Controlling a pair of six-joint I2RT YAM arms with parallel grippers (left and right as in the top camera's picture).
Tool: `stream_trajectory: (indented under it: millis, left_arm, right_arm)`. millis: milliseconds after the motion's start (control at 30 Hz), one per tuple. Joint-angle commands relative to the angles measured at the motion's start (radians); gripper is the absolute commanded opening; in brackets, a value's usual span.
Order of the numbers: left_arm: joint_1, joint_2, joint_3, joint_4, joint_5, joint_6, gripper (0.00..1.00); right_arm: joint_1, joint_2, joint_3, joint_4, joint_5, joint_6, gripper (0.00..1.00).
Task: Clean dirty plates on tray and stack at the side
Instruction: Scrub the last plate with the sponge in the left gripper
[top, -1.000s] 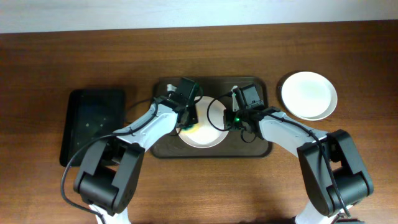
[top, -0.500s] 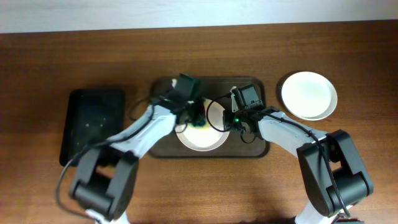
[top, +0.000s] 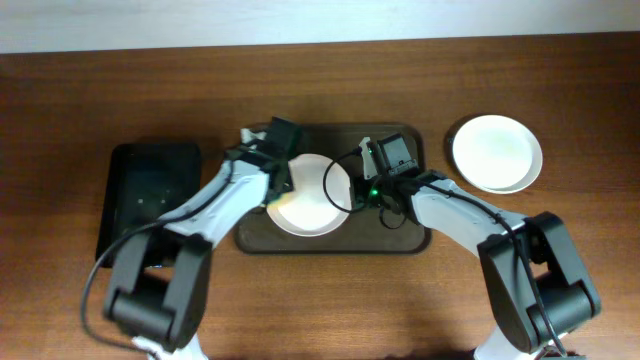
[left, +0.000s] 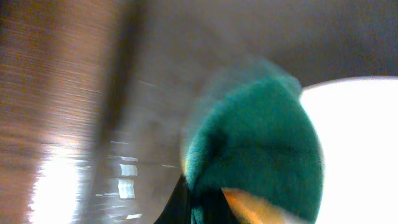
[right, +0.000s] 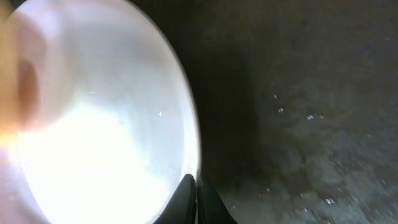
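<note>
One white plate (top: 308, 208) lies on the dark brown-grey tray (top: 400, 238). My left gripper (top: 274, 178) is shut on a green and yellow sponge (left: 258, 149) at the plate's upper left edge. The plate (left: 367, 143) shows white beside the sponge in the left wrist view. My right gripper (top: 347, 190) is shut on the plate's right rim, and its closed fingers (right: 196, 190) pinch the rim of the plate (right: 93, 124) over the tray floor (right: 298, 93). More white plates (top: 497, 152) sit on the table right of the tray; I cannot tell how many are stacked.
A smaller glossy black tray (top: 150, 195) lies on the wooden table (top: 320, 300) to the left of the big tray. Both arms reach in from the front edge and meet over the big tray.
My left gripper with the sponge has swept left, from the plate's middle to its upper left edge. The plate and my right gripper have shifted slightly left. The sponge's yellow still shows.
</note>
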Motion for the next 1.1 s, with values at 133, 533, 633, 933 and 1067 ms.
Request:
stream_trajectory:
  millis: [133,533,633,933,1067]
  left_arm:
    - [0.242,-0.415,-0.017,-0.037,-0.091,-0.022,0.0]
    - [0.598,-0.42,-0.028,-0.08,0.296,-0.021,0.0]
    - [0.571,-0.411,-0.028,-0.073,0.296,-0.021,0.0]
    - [0.317,-0.29,-0.028,-0.008,0.441,0.117,0.0]
    - [0.184,-0.272,-0.028,-0.009,0.446,0.116,0.0]
  right_arm:
    - [-0.034,-0.101,0.087,-0.192,0.213,-0.095,0.04]
    - [0.033,-0.059,0.317,-0.555,0.334,-0.078,0.49]
    - [-0.039,-0.014,0.238,-0.484,0.143,-0.09,0.53]
    - [-0.048,0.156,0.179,-0.387,0.069,-0.081,0.27]
    - [-0.048,0.177,0.179,-0.364,0.066,-0.08,0.09]
